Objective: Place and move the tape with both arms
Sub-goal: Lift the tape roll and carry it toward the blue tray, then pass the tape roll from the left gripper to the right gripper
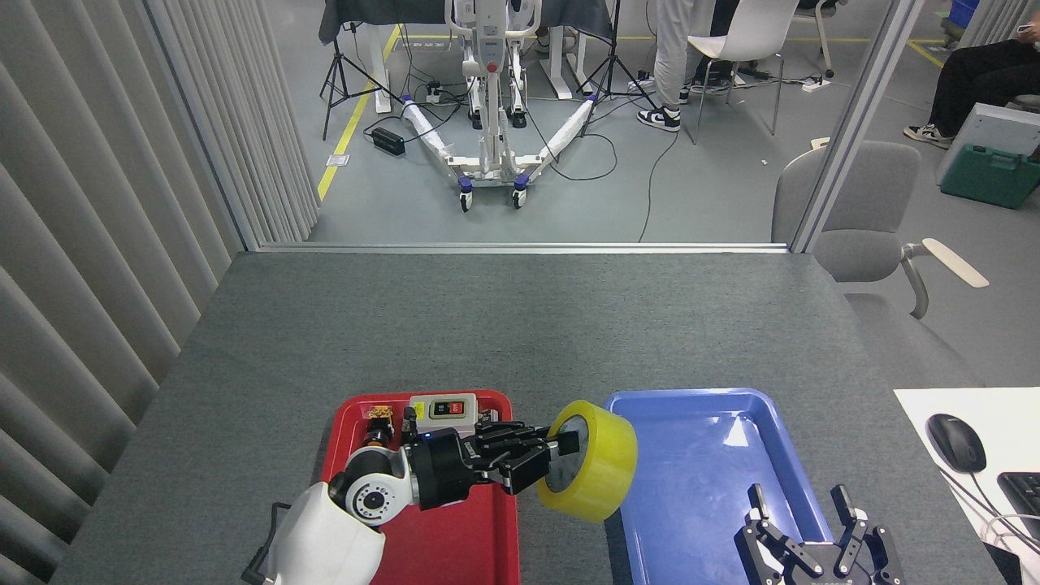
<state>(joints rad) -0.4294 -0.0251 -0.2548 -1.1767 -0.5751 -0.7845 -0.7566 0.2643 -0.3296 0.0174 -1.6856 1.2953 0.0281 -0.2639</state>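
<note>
Holding the tape (597, 471) on edge, left gripper (548, 459), hole sideways

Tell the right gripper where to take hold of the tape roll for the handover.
Judging by its pose, grip the tape on the right-hand part of its yellow band, coming from the right, over the blue tray. The left gripper holds the left rim, one finger inside the core, so that side is taken. The right gripper stands open, raised over the tray's right edge.
</note>
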